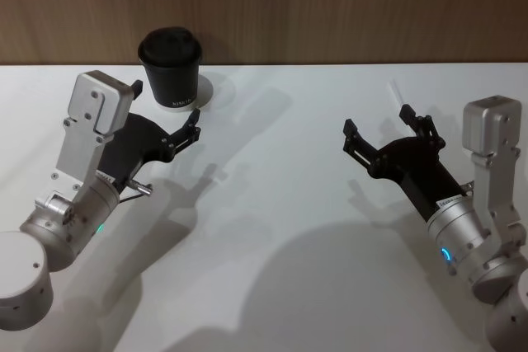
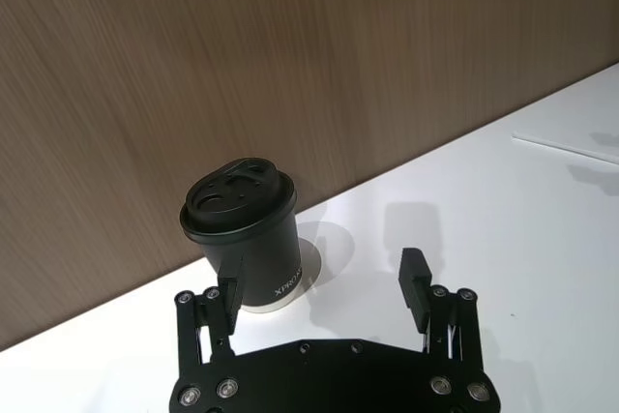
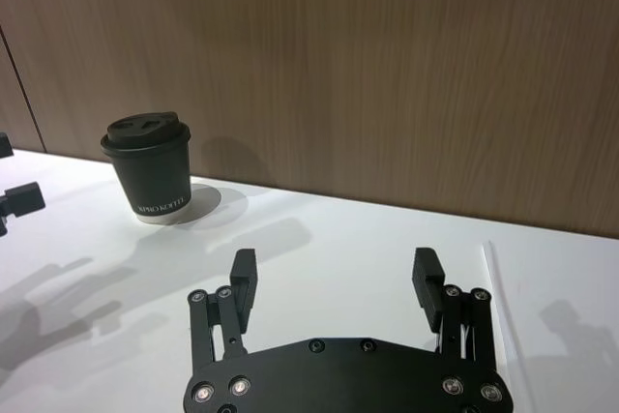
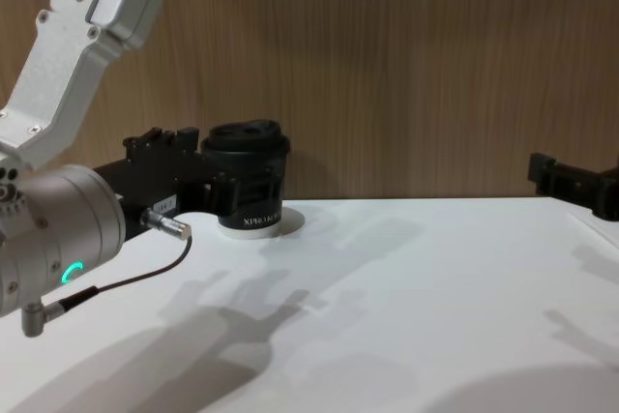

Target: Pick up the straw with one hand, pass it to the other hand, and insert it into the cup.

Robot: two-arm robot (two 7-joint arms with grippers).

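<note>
The black cup [image 1: 171, 68] with its domed lid stands upright at the back of the white table, left of centre. My left gripper [image 1: 165, 110] hovers open just in front of the cup [image 2: 242, 229], its jaws wide and nothing between them. The white straw [image 1: 398, 93] lies flat on the table at the far right. My right gripper [image 1: 381, 126] is open and empty, with one finger just short of the straw [image 3: 498, 287]. In the chest view the left gripper [image 4: 193, 166] sits close beside the cup [image 4: 250, 181], while the right gripper [image 4: 571, 181] enters from the right edge.
A brown wood-grain wall [image 1: 330, 6] runs along the table's back edge right behind the cup. A thin dark cable [image 4: 126, 282] loops under the left wrist. The white table [image 1: 280, 204] stretches bare between the two arms.
</note>
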